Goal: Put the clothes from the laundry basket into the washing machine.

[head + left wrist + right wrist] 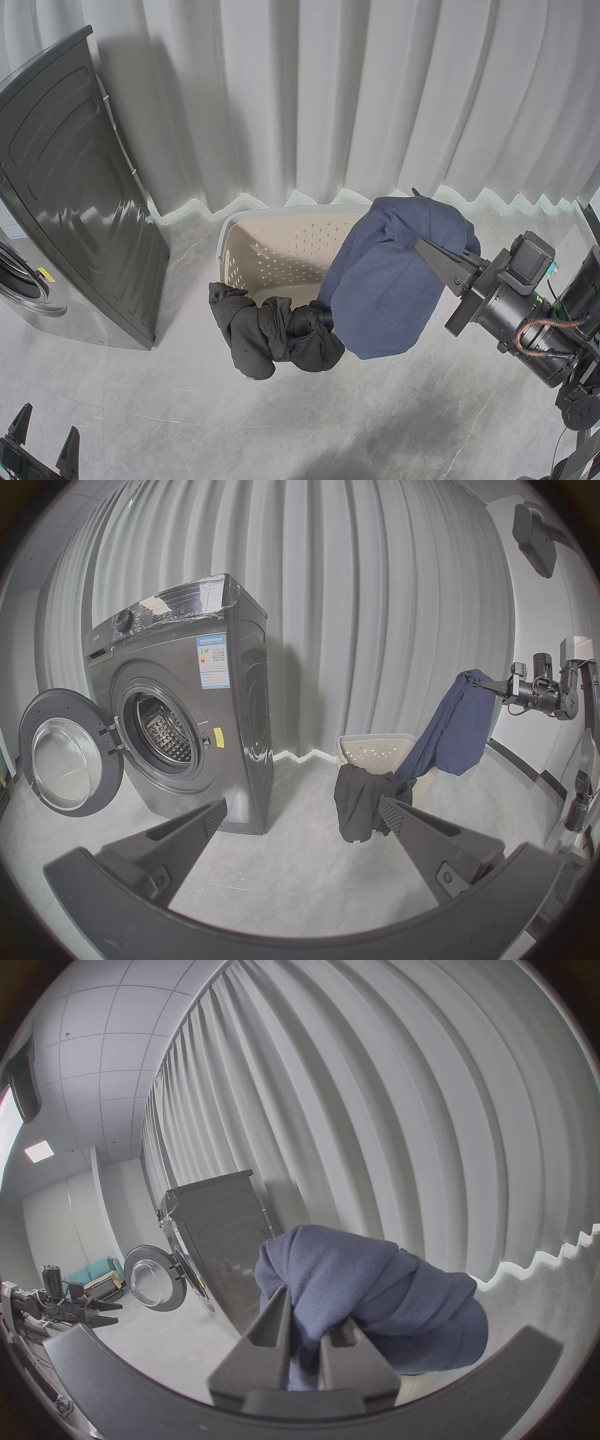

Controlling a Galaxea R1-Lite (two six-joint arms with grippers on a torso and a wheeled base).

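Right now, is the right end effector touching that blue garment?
Touching. The right wrist view shows the right end effector clamped shut on a fold of the blue garment, with cloth squeezed in its grip.

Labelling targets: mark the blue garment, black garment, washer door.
blue garment (381,281), head view, middle of hanging cloth.
black garment (275,332), head view, its bunched middle.
washer door (65,755), left wrist view, glass pane.

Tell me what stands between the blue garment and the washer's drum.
The laundry basket, with the black garment over its rim: the washing machine has its door swung open, and the basket and bare floor separate it from the blue garment in the right claw.
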